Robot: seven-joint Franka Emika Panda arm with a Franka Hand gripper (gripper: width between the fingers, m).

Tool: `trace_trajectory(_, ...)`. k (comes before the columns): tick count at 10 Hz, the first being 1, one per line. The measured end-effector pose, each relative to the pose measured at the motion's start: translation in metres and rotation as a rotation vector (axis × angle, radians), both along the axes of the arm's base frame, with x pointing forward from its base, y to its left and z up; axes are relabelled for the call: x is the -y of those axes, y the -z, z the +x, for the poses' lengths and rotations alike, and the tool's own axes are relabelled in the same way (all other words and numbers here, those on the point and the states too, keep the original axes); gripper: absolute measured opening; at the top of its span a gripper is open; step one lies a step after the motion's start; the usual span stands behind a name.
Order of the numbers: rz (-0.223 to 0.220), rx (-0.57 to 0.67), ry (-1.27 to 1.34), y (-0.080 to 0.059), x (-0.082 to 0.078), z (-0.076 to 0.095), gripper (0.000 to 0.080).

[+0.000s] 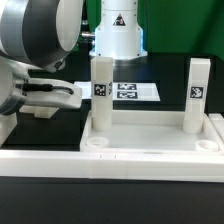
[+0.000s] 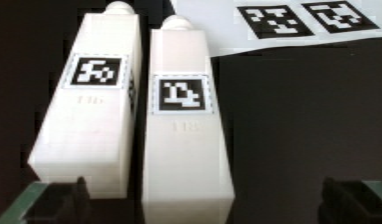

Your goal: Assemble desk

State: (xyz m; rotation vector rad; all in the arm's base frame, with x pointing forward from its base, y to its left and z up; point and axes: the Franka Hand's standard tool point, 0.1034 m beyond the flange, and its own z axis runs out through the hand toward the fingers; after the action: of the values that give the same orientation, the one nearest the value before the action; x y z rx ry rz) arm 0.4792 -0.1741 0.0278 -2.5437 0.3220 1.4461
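**Black table, desk with 2 legs up, pincer wide open**

Black tabletop everywhere, green backdrop behind it. Starting at the exterior view's left: my arm [image 1: 40, 40] fills that side, bulky grey and white, hanging low over the table.

Next over is the desk top [image 1: 150, 150], the white tray with the raised rim, lying in the foreground. The left upright leg [image 1: 101, 90] stands on it near its far left corner. The right upright leg [image 1: 197, 95] stands near the far right corner. Each shows a black tag to the camera.

Between those 2, further back and flat on the table, is the marker board [image 1: 128, 91]. 2 round sockets [image 1: 97, 144] show at the tray's near corners.

From my wrist view, 2 lying legs [image 2: 99, 100] rest side by side on the black surface, just beside each other. Their tags face up, and their rounded pegs point toward a corner of the marker board [image 2: 286, 25].

My pincer [image 2: 209, 203] is spread wide with nothing pinched. The left dark fingertip overlaps the left leg's near end in view, and the right one sits out to the right of the pair. How high I am above them, I can't tell.
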Motion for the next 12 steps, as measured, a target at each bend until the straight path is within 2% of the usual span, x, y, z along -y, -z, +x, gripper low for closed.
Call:
trace_trajectory(1, -0.001, 0.002, 0.000, 0.001, 0.000, 0.000, 0.0649)
trace_trajectory(2, -0.022, -0.015, 0.013, 0.006, 0.000, -0.003, 0.0649)
trace_trajectory(4, -0.028, -0.020, 0.002, 0.015, -0.005, -0.009, 0.0649)
trace_trajectory(9, -0.036, -0.033, 0.000, 0.016, -0.009, -0.013, 0.0649)
trace_trajectory(11, -0.040, -0.034, -0.007, 0.016, -0.009, -0.014, 0.0373)
trace_trajectory(12, -0.040, -0.034, -0.007, 0.016, -0.009, -0.014, 0.0293)
